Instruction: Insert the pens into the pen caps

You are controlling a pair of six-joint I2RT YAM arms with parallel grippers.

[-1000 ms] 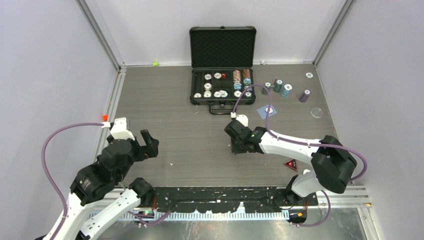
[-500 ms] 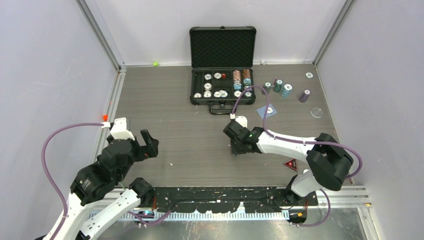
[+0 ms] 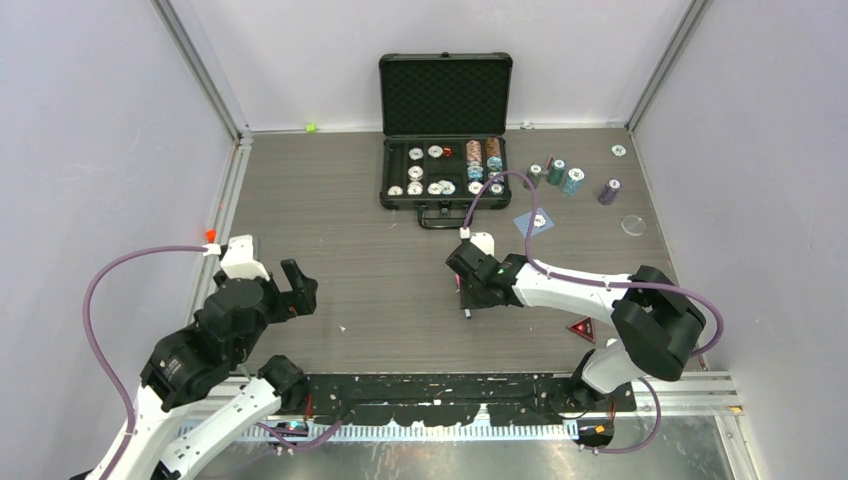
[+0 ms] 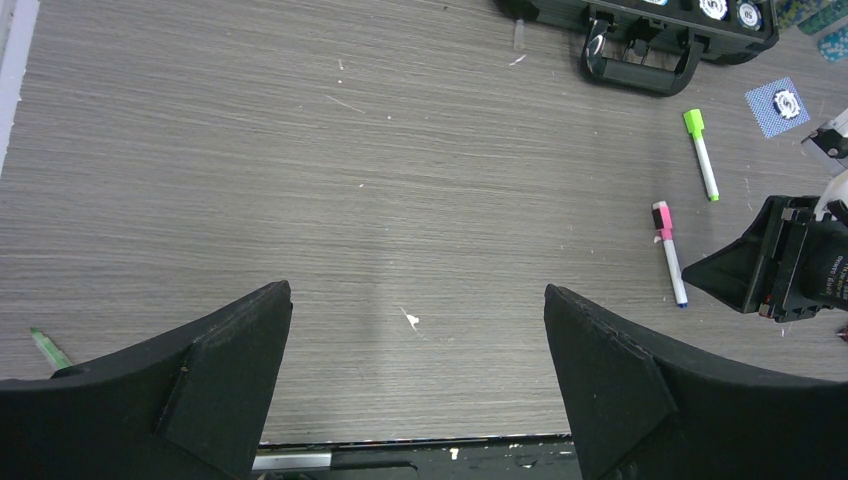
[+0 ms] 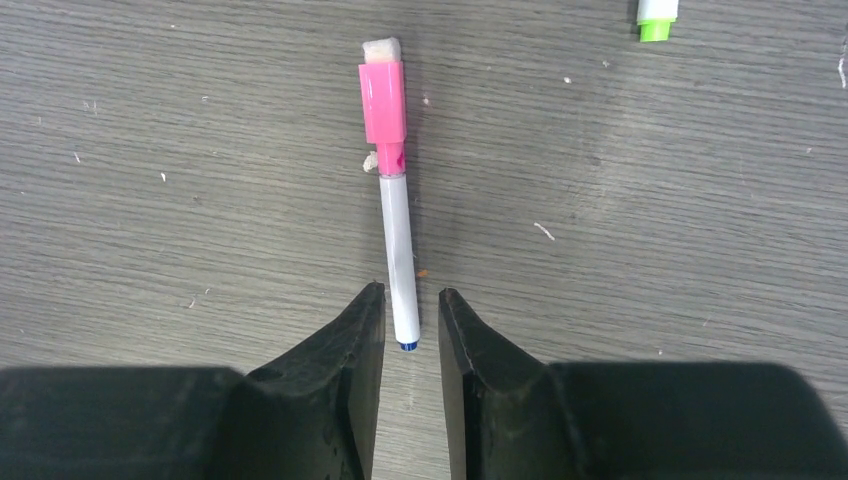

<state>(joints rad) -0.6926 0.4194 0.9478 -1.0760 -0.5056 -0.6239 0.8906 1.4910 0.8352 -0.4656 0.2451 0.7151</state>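
Top view first: a moment ago the right gripper (image 3: 472, 294) covers its patch of table (image 3: 340, 200) and we see no pen there; now the pink-capped pen (image 3: 466, 306) shows lying just beside its tip, on the side towards the arm bases. To us that reads as a set-down, so this pen and cap look finished. The left gripper (image 3: 300, 283) has not budged and hangs well off to the left of the pens.

Over to the left wrist: the left gripper (image 4: 415, 300) is spread wide with nothing in it. Far ahead and to its right lies the pink-capped pen (image 4: 668, 252), the green-capped pen (image 4: 702, 155) beyond it, and the right gripper (image 4: 765, 270) just beside the pink one's tail.

Right wrist now: the right gripper (image 5: 410, 297) shows a narrow gap, and its fingertips (image 5: 372, 302) flank the barrel's blue-tipped tail without seeming to press it. The pen runs straight ahead, flat on the table, pink cap (image 5: 383, 102) seated at the far end. The green-capped pen (image 5: 657, 14) sits ahead and to the right. We see no dark pen anywhere
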